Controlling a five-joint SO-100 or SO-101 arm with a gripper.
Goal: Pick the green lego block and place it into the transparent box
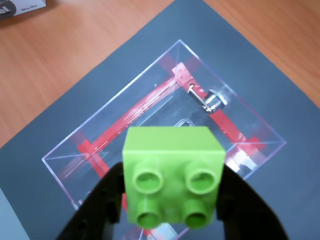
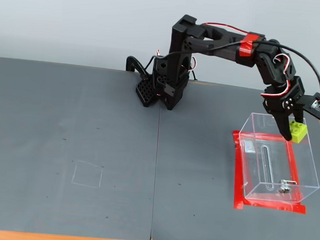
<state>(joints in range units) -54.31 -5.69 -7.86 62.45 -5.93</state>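
Gripper [image 1: 172, 200] clamps green lego block [image 1: 173, 172]; above transparent box [image 2: 275, 161]

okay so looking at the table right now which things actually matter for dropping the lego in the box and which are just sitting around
Part of the job:
- green lego block, clamped in the gripper
- transparent box, directly beneath the block

Just lying about:
- red tape around the box's base
- faint square outline on the grey mat
- white package, table corner
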